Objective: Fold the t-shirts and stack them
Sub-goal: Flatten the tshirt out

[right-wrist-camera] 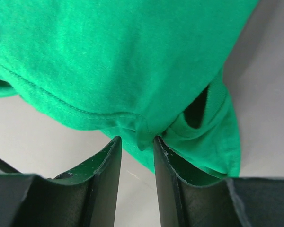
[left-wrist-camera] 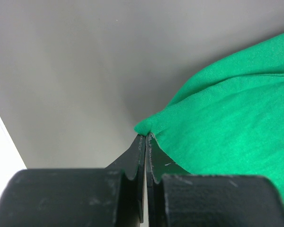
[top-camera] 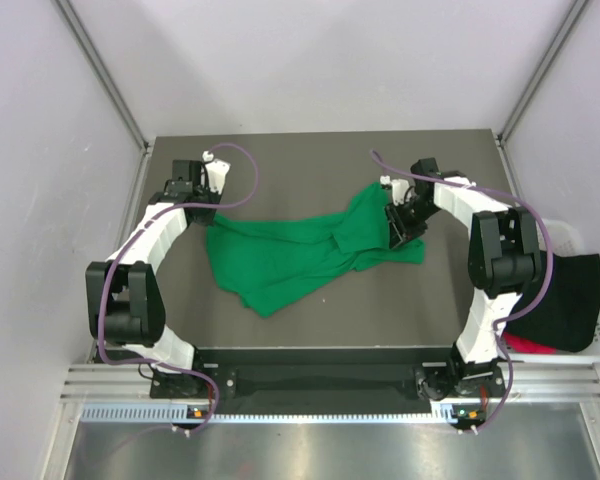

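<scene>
I lose the red t-shirt (top-camera: pixel 522 345) almost wholly under the black t-shirt (top-camera: pixel 565 300), and the basket (top-camera: pixel 568 233) runs off the right edge. On the left wrist, the green t-shirt (left-wrist-camera: pixel 227 123) is cut by the right edge, its corner buried inside the left gripper (left-wrist-camera: pixel 145 137). Right gripper (right-wrist-camera: pixel 137 142): can't tell if it pinches the fold.

Top camera overhead, looking down; wrist cameras close, sharing green tee (top-camera: pixel 280 260)

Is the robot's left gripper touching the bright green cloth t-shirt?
Touching. In the left wrist view the left gripper is closed, and a corner of the bright green cloth t-shirt is pinched right at its tips, with folds spreading from there.
</scene>
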Controlling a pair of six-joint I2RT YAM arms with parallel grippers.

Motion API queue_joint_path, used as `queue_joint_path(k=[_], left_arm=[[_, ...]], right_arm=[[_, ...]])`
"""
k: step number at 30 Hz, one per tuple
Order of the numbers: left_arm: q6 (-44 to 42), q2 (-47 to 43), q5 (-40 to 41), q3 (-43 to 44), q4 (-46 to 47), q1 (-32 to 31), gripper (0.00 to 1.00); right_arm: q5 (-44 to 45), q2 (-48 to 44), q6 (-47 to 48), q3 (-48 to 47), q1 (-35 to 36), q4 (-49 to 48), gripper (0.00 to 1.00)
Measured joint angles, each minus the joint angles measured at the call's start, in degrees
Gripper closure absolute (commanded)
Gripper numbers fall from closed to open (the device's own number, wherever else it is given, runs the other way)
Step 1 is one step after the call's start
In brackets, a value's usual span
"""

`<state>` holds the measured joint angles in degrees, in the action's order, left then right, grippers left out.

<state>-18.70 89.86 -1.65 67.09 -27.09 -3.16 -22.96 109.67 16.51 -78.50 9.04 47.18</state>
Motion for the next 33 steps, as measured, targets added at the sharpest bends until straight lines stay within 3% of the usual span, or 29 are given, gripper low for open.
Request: queue_joint_path(k=[18, 21, 22, 33], left_arm=[[0.0, 0.0, 0.0, -0.9, 0.1, 0.0, 1.0], [0.0, 0.0, 0.0, -0.9, 0.1, 0.0, 1.0], [0.0, 0.0, 0.0, -1.0, 0.1, 0.0, 1.0], [-0.8, -1.9, 1.7, -1.0, -0.2, 0.0, 1.0]], right_arm=[[-1.2, 1.6, -1.0, -0.4, -0.1, -0.5, 0.69], [-1.0, 1.6, -1.5, -0.4, -0.1, -1.1, 0.84], [-0.9, 1.6, -1.6, -0.4, -0.1, -1.4, 1.0], [1.9, -2.3, -1.2, -0.4, -0.1, -1.2, 1.0]])
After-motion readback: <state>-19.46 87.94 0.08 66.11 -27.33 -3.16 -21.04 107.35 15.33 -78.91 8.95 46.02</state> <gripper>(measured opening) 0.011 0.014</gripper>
